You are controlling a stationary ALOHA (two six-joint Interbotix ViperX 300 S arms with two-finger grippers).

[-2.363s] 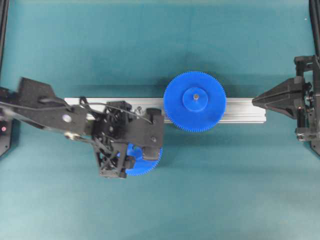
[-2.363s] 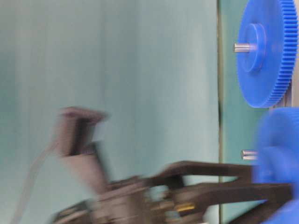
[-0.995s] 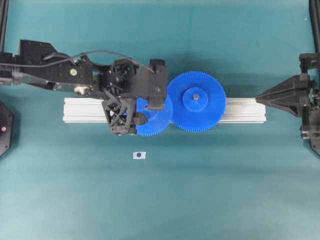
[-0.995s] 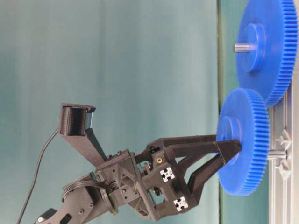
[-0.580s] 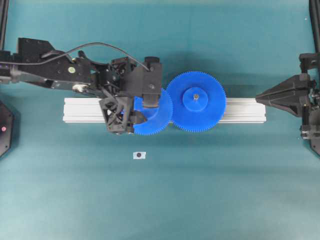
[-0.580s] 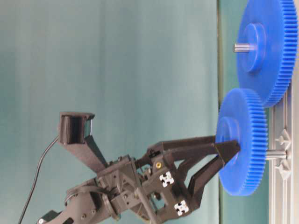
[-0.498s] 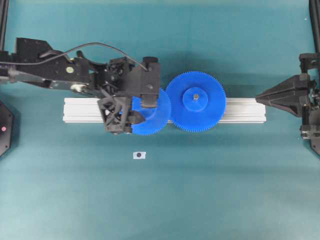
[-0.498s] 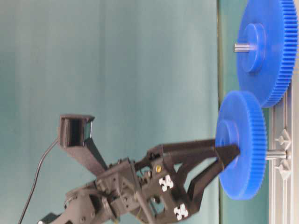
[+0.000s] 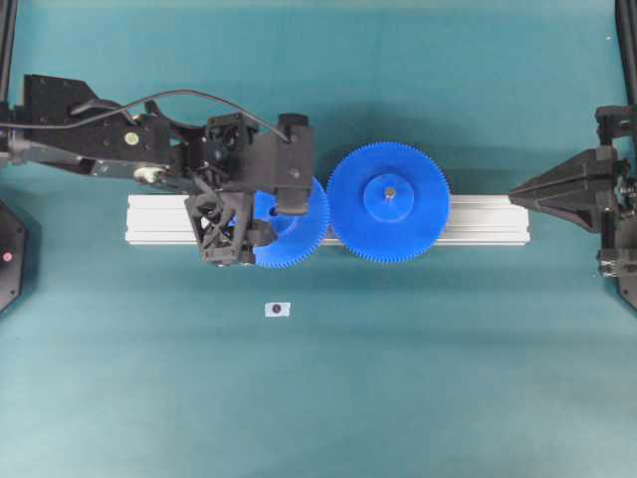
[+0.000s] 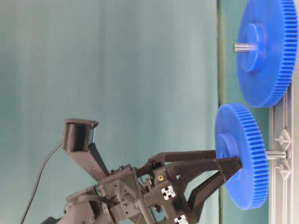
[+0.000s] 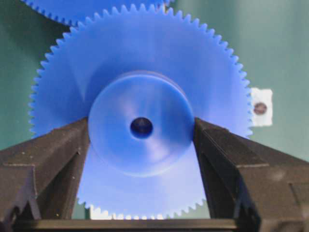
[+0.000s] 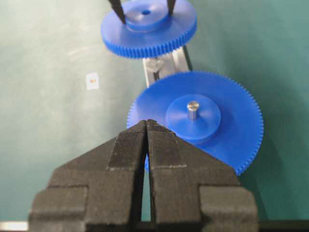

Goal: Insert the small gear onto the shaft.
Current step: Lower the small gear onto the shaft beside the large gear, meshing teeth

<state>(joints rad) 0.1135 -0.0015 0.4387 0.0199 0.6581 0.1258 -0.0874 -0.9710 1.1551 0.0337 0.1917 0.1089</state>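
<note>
The left tool (image 10: 229, 171) is gripping the small gear (image 10: 240, 156) by its raised hub, one finger pressing on each side, as the left wrist view is showing with the centre hole (image 11: 141, 127) lying midway between the fingers. What the coming move turns on is how that hole is lining up with the shaft (image 10: 276, 154), which is lying straight beyond the tool's fingertips, on the far side of the gear from the tool. In the table-level view the shaft is poking out from behind the gear's back face, its long axis running at an angle to the line the tool is pointing, toward the aluminium rail (image 9: 169, 219); from there the gear is looking partly threaded on and not yet seated against the rail, though the hole itself is hidden in that view, so this is a judgement. A straight push along the pin's axis, away from the tool body, is what the step is calling for. The larger gear (image 9: 388, 202) is sitting just beside the small one, off the tool's fingertip side in the overhead view. The right tool (image 12: 146, 126) is resting clenched and empty, well apart, so the left arm is far the nearer.
</note>
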